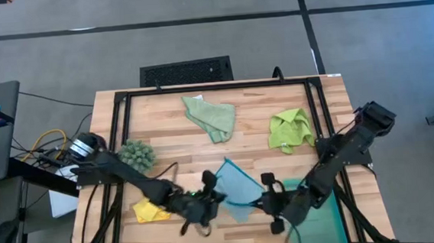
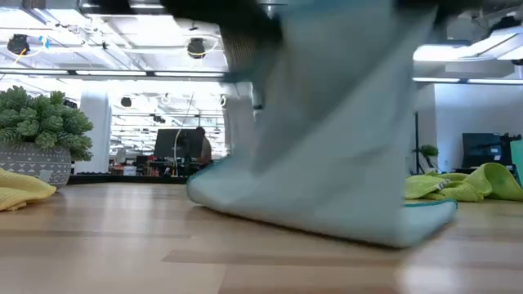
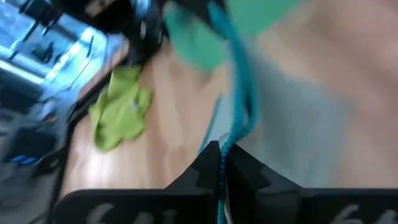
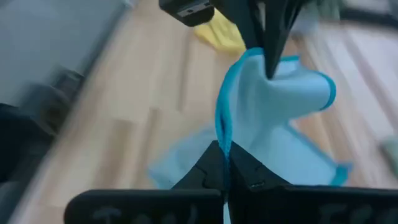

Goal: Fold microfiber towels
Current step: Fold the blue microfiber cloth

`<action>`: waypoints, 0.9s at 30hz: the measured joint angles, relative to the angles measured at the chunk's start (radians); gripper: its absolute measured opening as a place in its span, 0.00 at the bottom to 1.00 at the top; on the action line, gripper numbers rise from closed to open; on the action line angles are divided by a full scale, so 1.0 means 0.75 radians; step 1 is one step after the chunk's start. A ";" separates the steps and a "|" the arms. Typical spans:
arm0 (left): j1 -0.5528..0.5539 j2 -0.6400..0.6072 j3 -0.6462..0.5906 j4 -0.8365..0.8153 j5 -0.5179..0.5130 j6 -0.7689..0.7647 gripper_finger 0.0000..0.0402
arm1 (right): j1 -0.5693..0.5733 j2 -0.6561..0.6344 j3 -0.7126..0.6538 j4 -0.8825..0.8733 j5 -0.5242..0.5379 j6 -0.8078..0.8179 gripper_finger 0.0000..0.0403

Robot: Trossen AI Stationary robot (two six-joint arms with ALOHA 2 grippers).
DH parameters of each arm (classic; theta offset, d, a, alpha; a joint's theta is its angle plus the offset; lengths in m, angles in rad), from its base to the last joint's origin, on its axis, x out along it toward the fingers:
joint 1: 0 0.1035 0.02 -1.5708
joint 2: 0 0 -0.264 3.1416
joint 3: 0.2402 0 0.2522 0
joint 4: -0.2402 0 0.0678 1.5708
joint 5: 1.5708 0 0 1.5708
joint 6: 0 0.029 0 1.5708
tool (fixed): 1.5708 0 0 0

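The light blue towel [image 1: 235, 185] is partly raised near the table's front edge, between my two grippers. My left gripper [image 1: 213, 200] is shut on its left side and my right gripper [image 1: 267, 202] is shut on its right side. A yellow towel [image 1: 148, 211] lies crumpled at the front left. At the back middle lies a pale sage green towel [image 1: 210, 116], and a lime green towel [image 1: 290, 129] lies at the right. My left gripper pinches the towel's darker blue hemmed edge [image 3: 234, 130] between its two shut fingers, slanting down from the table's left. The cloth hangs slack below the hold. My right gripper pinches the hemmed edge [image 4: 222, 127] on the opposite side, slanting down from the right. The towel rises in a fold between both holds while its lower part [image 2: 343, 224] rests on the table.
A dark green fuzzy clump [image 1: 136, 152] stands at the left, behind the yellow towel. A teal tray [image 1: 327, 213] sits at the front right under my right arm. Bare wood lies between the blue towel and the two green towels.
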 joint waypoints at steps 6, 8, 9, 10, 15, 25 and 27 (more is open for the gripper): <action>-0.119 -0.117 0.110 -0.020 0.094 -0.204 0.01 | 0.124 -0.102 0.168 -0.010 -0.009 -0.193 0.04; -0.144 -0.127 0.182 -0.058 0.122 -0.207 0.00 | 0.154 -0.136 0.216 -0.033 -0.009 -0.222 0.04; -0.152 -0.129 0.221 -0.093 0.126 -0.209 0.01 | 0.165 -0.153 0.235 -0.051 -0.009 -0.224 0.04; -0.158 -0.129 0.267 -0.146 0.127 -0.218 0.01 | 0.173 -0.170 0.250 -0.071 -0.008 -0.224 0.05; -0.117 -0.125 0.447 -0.458 0.117 -0.316 0.00 | 0.155 -0.254 0.284 -0.224 -0.008 -0.173 0.05; 0.238 -0.123 0.629 -1.051 -0.133 -0.238 0.00 | -0.202 -0.370 0.288 -0.643 0.395 -0.079 0.03; 0.293 -0.123 0.674 -1.085 -0.323 -0.109 0.00 | -0.262 -0.379 0.301 -0.617 0.534 -0.192 0.03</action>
